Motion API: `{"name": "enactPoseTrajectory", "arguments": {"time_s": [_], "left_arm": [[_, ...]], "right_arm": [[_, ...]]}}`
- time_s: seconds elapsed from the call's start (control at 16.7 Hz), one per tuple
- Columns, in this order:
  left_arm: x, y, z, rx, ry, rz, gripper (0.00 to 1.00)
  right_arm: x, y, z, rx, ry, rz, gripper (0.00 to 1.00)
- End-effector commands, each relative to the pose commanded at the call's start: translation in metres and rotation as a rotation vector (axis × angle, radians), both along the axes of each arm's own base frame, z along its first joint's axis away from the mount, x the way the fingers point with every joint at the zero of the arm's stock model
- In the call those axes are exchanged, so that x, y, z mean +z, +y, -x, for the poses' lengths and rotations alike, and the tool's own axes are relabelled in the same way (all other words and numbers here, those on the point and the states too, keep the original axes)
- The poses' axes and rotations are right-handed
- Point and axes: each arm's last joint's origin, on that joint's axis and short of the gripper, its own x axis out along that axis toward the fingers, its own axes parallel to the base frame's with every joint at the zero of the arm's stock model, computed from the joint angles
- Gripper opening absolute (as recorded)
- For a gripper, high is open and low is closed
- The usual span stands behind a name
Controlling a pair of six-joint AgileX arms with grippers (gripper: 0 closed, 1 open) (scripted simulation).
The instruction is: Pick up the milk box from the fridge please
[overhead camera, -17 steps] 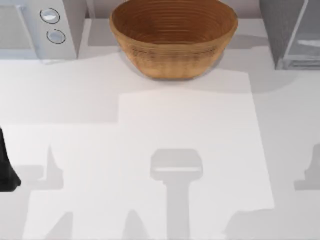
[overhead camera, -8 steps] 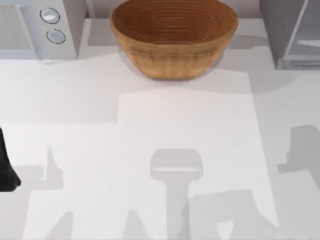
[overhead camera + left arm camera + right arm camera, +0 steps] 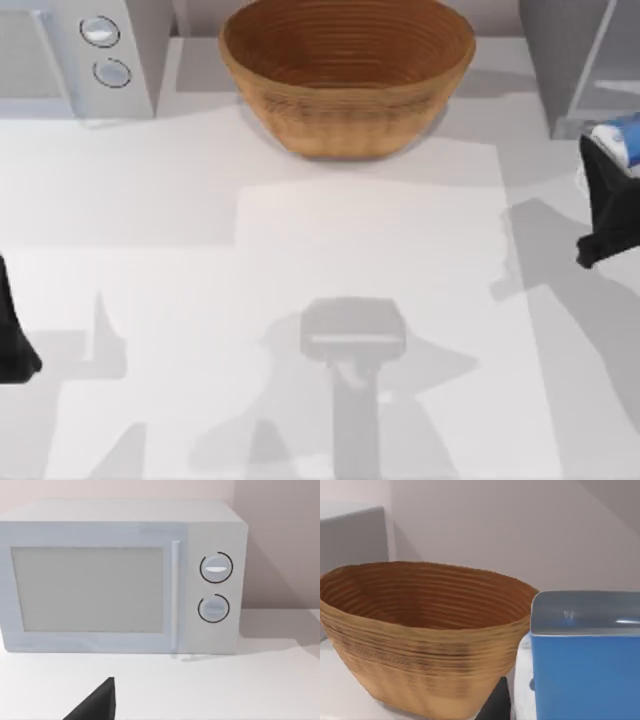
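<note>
Right pincer (image 3: pixel 606 205) at counter's (image 3: pixel 300 250) 3 o'clock, below fridge (image 3: pixel 580 60). Milk box (image 3: pixel 622 140) at its tip, apparently held off counter; finger spread can't tell. Pick-up looks mostly done. Left pincer (image 3: pixel 12 340) parked at 9 o'clock.

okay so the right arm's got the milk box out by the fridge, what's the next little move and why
Probably lift a bit and draw it toward the table's middle. In the top view the right gripper sits at the right edge with the milk box just in front of the fridge, near the basket. Left arm parked at the left edge.
</note>
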Motion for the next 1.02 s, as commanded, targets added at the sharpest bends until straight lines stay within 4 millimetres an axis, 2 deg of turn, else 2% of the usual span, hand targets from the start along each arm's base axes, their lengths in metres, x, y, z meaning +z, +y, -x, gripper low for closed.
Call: {"name": "enactPoseTrajectory", "arguments": {"time_s": [0.24, 0.42, 0.78, 1.02], "left_arm": [[0.0, 0.0, 0.0, 0.0, 0.0, 0.0, 1.0], [0.0, 0.0, 0.0, 0.0, 0.0, 0.0, 1.0], [0.0, 0.0, 0.0, 0.0, 0.0, 0.0, 1.0], [0.0, 0.0, 0.0, 0.0, 0.0, 0.0, 1.0]], "right_arm": [[-0.027, 0.031, -0.035, 0.123, -0.001, -0.004, 0.0], [-0.056, 0.053, -0.051, 0.207, -0.002, -0.008, 0.0], [-0.109, 0.083, -0.062, 0.331, -0.004, -0.015, 0.0], [-0.126, 0.091, -0.062, 0.365, -0.005, -0.017, 0.0]]}}
